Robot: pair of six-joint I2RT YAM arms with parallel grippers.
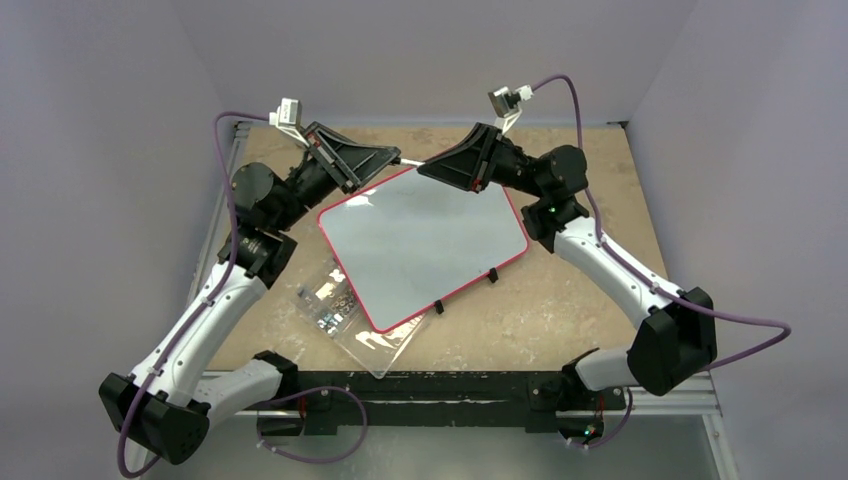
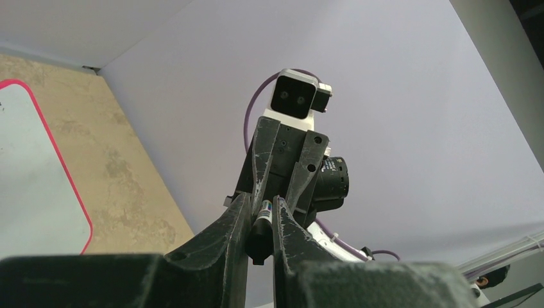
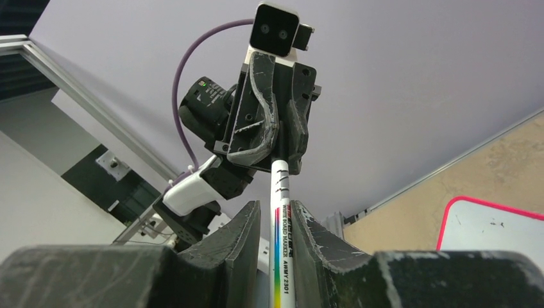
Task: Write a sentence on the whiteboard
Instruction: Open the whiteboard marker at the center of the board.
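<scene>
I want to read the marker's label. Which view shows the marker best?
The right wrist view: the marker runs up the middle, its printed white barrel plain. The left wrist view shows only its dark end; the top view shows a thin white sliver.

L: left gripper (image 2: 260, 221) fingers clamped | R: right gripper (image 3: 277, 218) fingers part open | arms extended, tips facing

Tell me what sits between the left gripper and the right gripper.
A whiteboard marker bridges the left gripper and right gripper, one end between each one's fingers. The top view shows its white stretch, the right wrist view its printed barrel.
</scene>
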